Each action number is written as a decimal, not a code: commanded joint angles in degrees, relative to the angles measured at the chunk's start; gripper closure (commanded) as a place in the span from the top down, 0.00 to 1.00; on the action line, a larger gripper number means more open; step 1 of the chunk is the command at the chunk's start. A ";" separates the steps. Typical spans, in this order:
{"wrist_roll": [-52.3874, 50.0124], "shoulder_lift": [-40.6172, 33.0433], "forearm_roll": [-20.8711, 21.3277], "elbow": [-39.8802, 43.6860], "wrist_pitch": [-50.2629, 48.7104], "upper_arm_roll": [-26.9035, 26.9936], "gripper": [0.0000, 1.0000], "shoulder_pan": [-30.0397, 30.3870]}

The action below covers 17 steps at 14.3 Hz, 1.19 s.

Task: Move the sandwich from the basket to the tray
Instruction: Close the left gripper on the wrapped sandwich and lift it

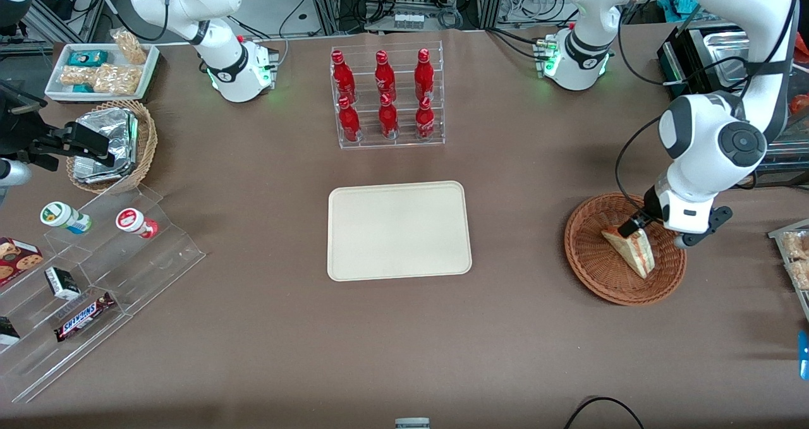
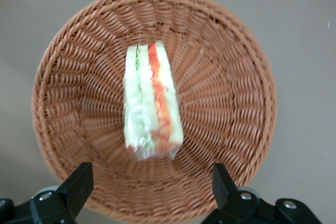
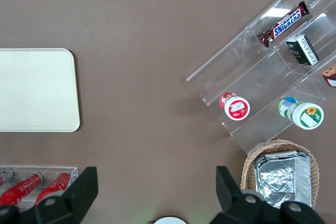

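The sandwich (image 2: 151, 103) is lying in the basket (image 2: 236, 77), directly under the gripper (image 2: 152, 184), with its long axis running straight away from the gripper's wrist; the wide cut end is sitting nearest the fingers (image 2: 79, 182) and the narrow tip is pointing away from them. From the front, the wedge (image 1: 631, 249) is standing on edge in the basket (image 1: 594, 271), its tip aiming toward the camera and slightly toward the working arm's end of the table.

It is showing pale bread on both outer faces, a pale green-white layer along one side and a red-orange strip along the other, all inside a clear wrap that is bunching at the wide end.

The gripper (image 1: 638, 223) is hovering well above the wide end, fingers spread well wider than the sandwich and gripping nothing.

The tray (image 1: 399, 230) is sitting well apart from the gripper, toward the parked arm's end.
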 commanded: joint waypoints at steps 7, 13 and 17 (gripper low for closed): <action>-2.04 10.47 0.99 5.11 3.63 0.02 0.61 1.28; -1.25 7.06 1.26 5.54 -2.49 -0.16 0.08 0.58; -1.16 5.11 3.80 14.31 -21.71 -0.60 0.04 -5.82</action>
